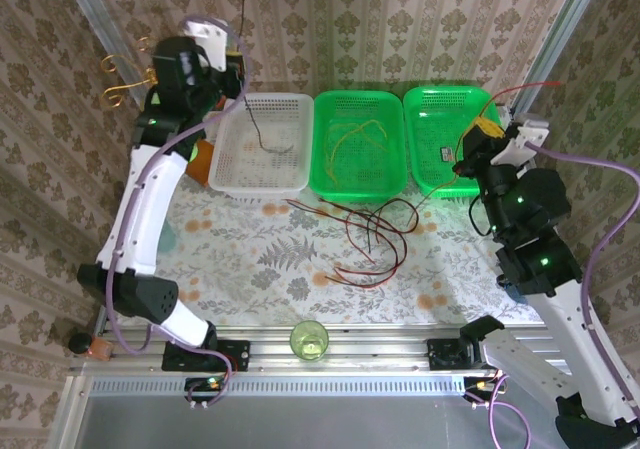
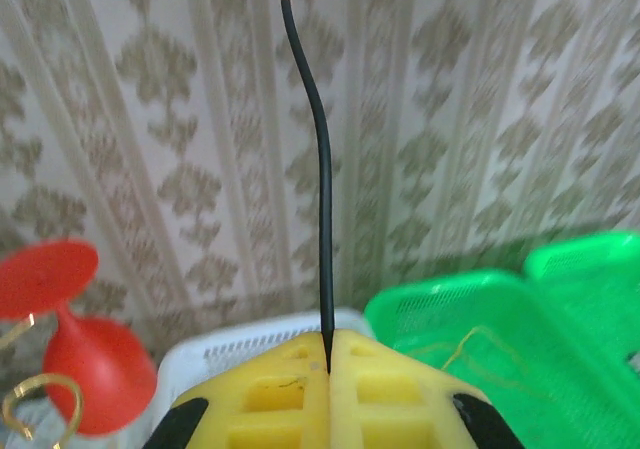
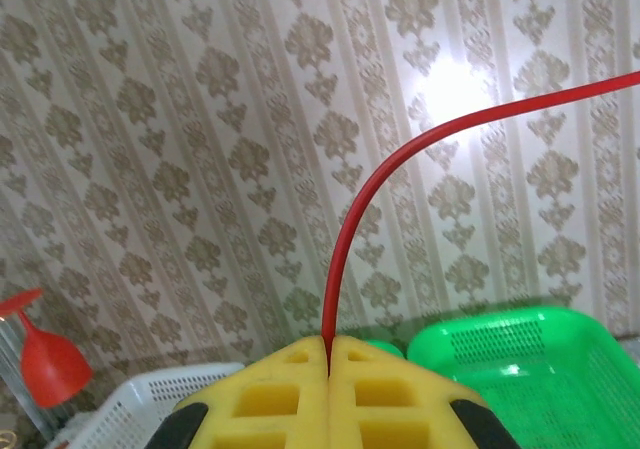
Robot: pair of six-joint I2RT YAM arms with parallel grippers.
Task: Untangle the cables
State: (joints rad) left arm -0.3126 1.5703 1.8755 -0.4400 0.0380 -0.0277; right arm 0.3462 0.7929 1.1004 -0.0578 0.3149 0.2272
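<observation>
Rail (image 1: 350, 347), aluminium, near edge: the arm bases are being carried on it, and a green cup (image 1: 309, 340) is being stood on it between them, apart from the work.

Tablecloth (image 1: 250, 259), pale, with a leaf-and-flower print: the loose cables are being borne on it. Dark red cables (image 1: 372, 237) are being shown in a crossed heap at its middle, just near of the baskets. This heap is judged to be the unsorted remainder.

White basket (image 1: 232, 174), far left: the lower end of a black cable (image 2: 322, 169) is being dangled into it.

Middle green basket (image 1: 360, 191): thin yellow and orange-brown cables (image 1: 355, 139) are being stored in it, seemingly sorted by colour.

Right green basket (image 1: 425, 184), far right: it is being overhung by the right arm.

Left gripper (image 2: 329, 337): clenched on the black cable, which is being pinched between the yellow pads with its free end pointing up. It is being held high over the white basket, probably so that the strand hangs clear of the heap.

Right gripper (image 3: 329, 344): clenched on a red cable (image 3: 390, 169), which is being bowed away to the right. Its other end appears to be trailing toward the heap, so it is judged not yet free.

Red goblet (image 2: 60, 339), far left, beside the white basket.

Walls (image 1: 400, 19): the table is being enclosed by striped damask paper, with gold hooks (image 1: 125, 79) being carried at the far left.
</observation>
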